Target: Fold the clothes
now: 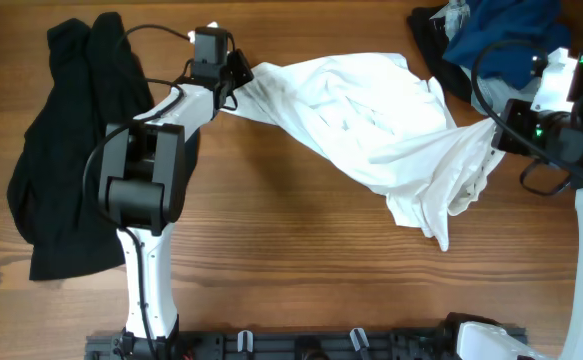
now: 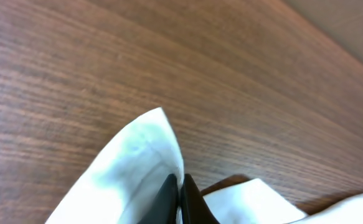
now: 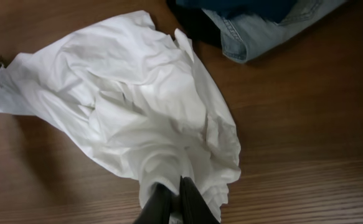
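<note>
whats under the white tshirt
Mostly bare wooden table shows around and below the white T-shirt, which is held at its ends by the left gripper and right gripper. Whatever lies beneath its bunched middle is covered by the cloth.

shirt [image 2: 125, 174] edge all soft and blurry in the left wrist cam, running off the bottom, far-right blue pile [image 1: 506, 35] chopped by the top edge, right gripper [image 3: 174, 193] tips half buried in bunched cloth
</note>
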You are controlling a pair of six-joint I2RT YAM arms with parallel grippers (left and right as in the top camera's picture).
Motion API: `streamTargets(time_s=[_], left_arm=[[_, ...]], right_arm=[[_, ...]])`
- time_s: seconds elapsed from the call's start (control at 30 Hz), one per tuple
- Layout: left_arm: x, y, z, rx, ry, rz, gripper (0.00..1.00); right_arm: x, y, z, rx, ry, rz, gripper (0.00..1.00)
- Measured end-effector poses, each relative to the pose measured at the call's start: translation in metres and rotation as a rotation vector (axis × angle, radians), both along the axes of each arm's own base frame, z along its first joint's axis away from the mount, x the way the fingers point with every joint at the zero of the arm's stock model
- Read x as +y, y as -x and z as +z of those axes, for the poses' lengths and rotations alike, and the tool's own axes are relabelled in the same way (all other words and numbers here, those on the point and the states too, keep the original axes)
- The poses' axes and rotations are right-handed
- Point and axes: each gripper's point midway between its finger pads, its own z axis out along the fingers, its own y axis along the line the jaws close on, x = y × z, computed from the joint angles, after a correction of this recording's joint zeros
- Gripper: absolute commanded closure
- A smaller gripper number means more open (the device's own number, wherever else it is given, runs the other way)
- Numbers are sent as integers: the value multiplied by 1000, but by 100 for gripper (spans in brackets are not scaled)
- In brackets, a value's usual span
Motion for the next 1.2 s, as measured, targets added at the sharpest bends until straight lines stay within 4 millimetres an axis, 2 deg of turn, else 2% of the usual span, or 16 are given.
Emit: streamTargets(time_s=[0.13, 0.23, 0.3, 0.33, 0.4, 0.43, 0.47, 0.53, 0.63, 0.7, 0.8, 0.9, 1.0, 1.1, 1.13, 1.2], left_arm=[[14, 3, -1, 29, -5, 23, 96], [30, 10, 22, 46, -24, 35, 96], [40, 15, 53, 26, -45, 39, 96], [46, 20, 77, 13, -66, 45, 96], [53, 28, 112, -20, -95, 52, 96], [61, 37, 150, -63, -126, 62, 96], [65, 45, 176, -99, -140, 69, 96], [71, 60, 216, -147, -165, 77, 96], [79, 88, 259, -187, -194, 90, 96], [86, 106, 269, -167, -219, 102, 96], [99, 127, 271, -118, -275, 140, 96], [112, 141, 270, -76, -334, 181, 96], [118, 147, 266, -48, -363, 199, 96], [120, 148, 265, -42, -371, 205, 96], [121, 148, 265, -40, -373, 206, 96], [121, 149, 264, -38, -375, 207, 96]], right_arm=[[-1, -3, 2, -16, 3, 0, 93], [-1, -8, 5, -38, 7, 1, 93], [-2, -10, 7, -50, 9, 0, 93], [-2, -12, 8, -59, 10, 0, 92], [-3, -17, 9, -73, 13, 0, 92], [-4, -21, 8, -74, 13, 0, 92], [-4, -24, 5, -67, 12, 0, 92], [-5, -30, -5, -39, 7, 0, 92], [-7, -38, -22, 10, -2, 0, 92], [-8, -47, -34, 34, -7, 0, 93], [-11, -71, -46, 17, -11, 4, 91], [-11, -107, -64, -24, -36, 26, 91], [-7, -142, -96, -38, -82, 63, 90], [-2, -172, -131, -52, -126, 114, 78], [1, -178, -146, -42, -144, 130, 69], [6, -177, -158, -15, -170, 156, 48]])
